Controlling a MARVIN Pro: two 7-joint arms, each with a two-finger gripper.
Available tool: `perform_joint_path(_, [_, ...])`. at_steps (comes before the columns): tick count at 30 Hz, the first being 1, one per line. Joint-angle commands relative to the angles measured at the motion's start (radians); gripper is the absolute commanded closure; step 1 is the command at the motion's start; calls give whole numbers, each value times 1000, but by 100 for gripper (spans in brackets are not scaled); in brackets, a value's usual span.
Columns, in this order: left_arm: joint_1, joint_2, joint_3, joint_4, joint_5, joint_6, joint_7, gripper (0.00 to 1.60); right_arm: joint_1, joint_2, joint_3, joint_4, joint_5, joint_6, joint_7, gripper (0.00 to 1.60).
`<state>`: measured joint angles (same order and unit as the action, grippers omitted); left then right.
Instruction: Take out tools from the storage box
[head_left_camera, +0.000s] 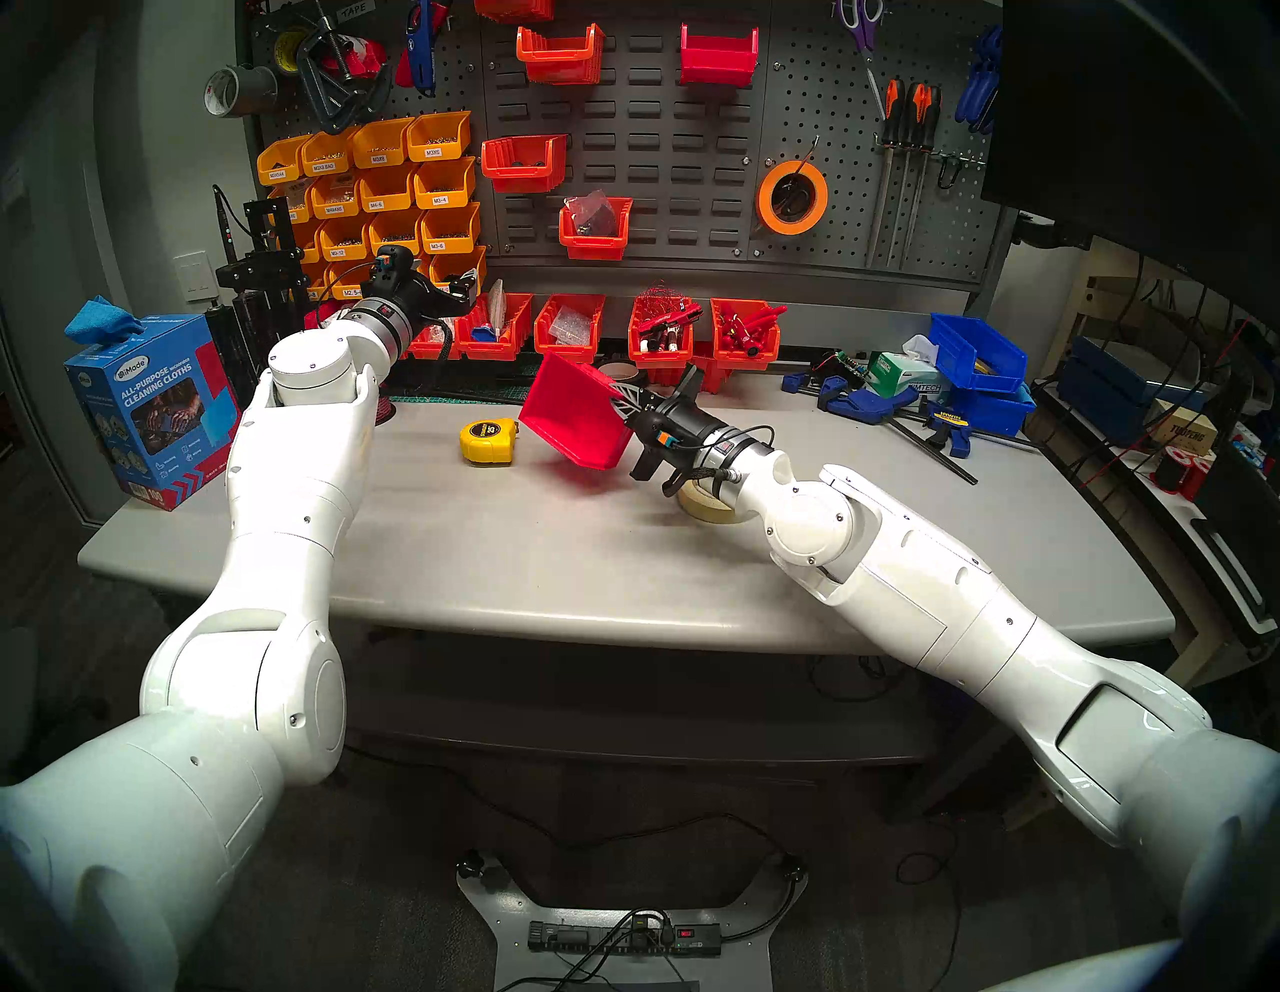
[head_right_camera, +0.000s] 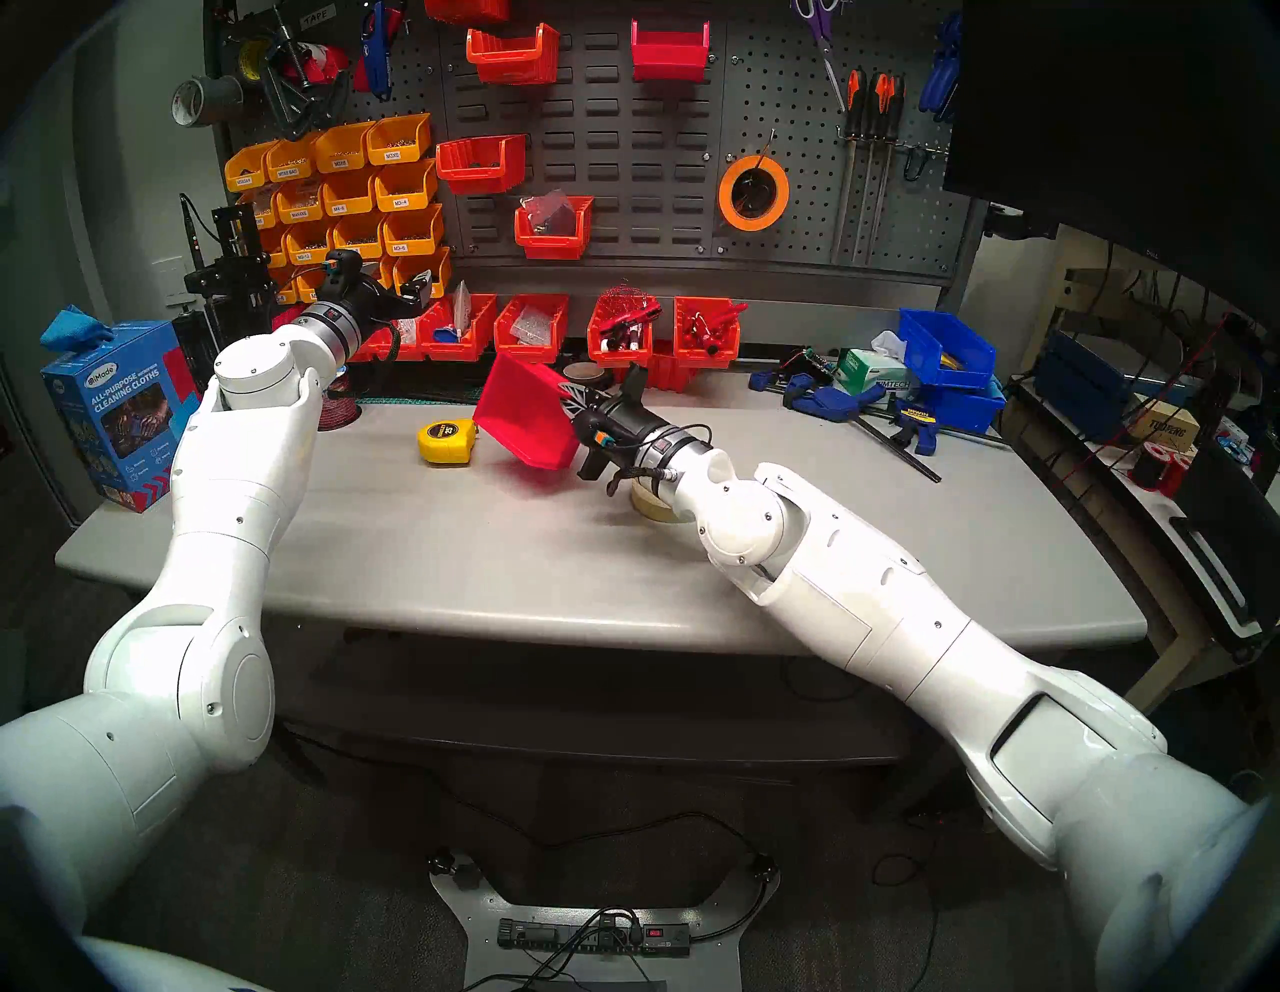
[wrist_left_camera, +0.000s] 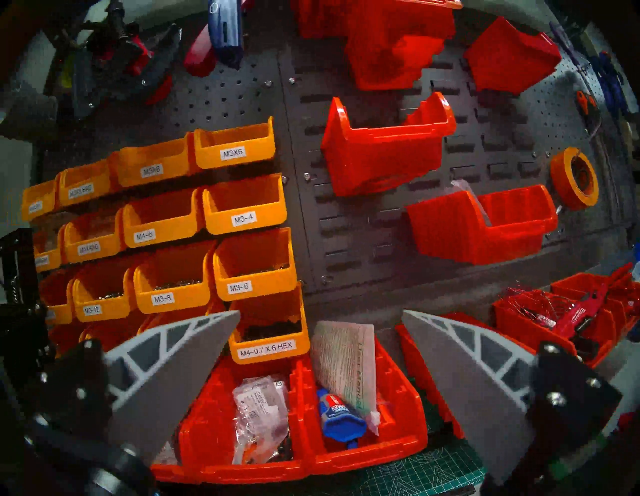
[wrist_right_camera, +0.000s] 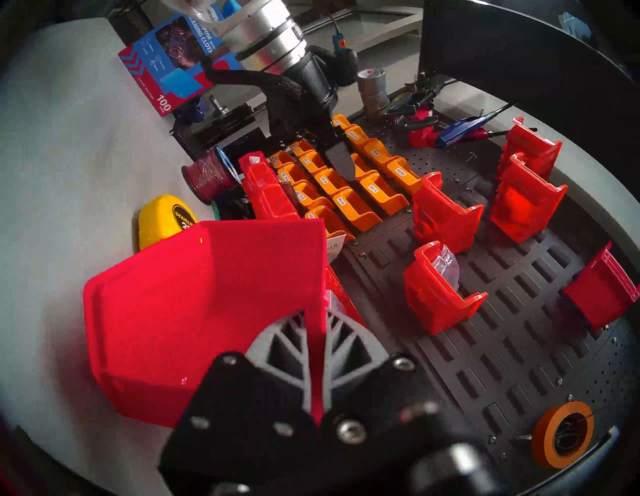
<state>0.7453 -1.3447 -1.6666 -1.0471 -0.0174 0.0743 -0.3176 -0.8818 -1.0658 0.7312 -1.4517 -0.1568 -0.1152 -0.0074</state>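
A grey workbench top (head_left_camera: 554, 554) stands before a dark pegboard wall (head_left_camera: 665, 152) hung with orange-yellow labelled parts bins (head_left_camera: 374, 187) and orange-red plastic bins (head_left_camera: 596, 228), with a row of further orange-red bins along the back edge of the bench.

The head views show the small bright red open-top plastic bin (head_left_camera: 575, 415) lifted off the bench and tipped, its opening facing right, toward the right gripper. The right gripper (head_left_camera: 627, 402) is clamped on one wall of this bin; the right wrist view shows this best, with the thin red wall (wrist_right_camera: 317, 346) pinched between the two grey ribbed fingers (wrist_right_camera: 277, 343). In that view the bin's inside holds nothing.

The palm-sized yellow tape measure with a round black "25" label (head_left_camera: 489, 440) lies on the bench just left of the tipped bin, apart from it. The right wrist view catches only part of it (wrist_right_camera: 162, 221) behind the bin's rim. The flat cream masking-tape roll (head_left_camera: 703, 502) lies on the bench under the right wrist, half hidden by the arm, and shows only in the head views.

The left gripper (head_left_camera: 460, 287) hovers high near the back bins; the left wrist view shows its grey fingers (wrist_left_camera: 173, 363) spread wide and holding nothing, over an orange-red bin containing a blue glue tube (wrist_left_camera: 341, 417).
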Motion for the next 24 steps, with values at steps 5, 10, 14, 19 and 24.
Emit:
perform_joint_path(5, [40, -85, -27, -101, 29, -28, 197, 0, 0, -78, 161, -20, 190, 126, -95, 160])
perform_joint_path(10, [63, -118, -37, -139, 57, -30, 277, 0, -35, -98, 237, -47, 284, 204, -162, 160])
perform_joint_path(14, [79, -143, -41, -168, 84, -28, 344, 0, -76, -109, 293, -88, 344, 274, -222, 160])
perform_joint_path(19, [95, -170, -33, -196, 115, -20, 452, 0, -143, -115, 359, -162, 397, 375, -311, 160])
perform_joint_path(24, [102, -189, -26, -212, 142, -10, 528, 0, -211, -111, 414, -233, 410, 474, -399, 160])
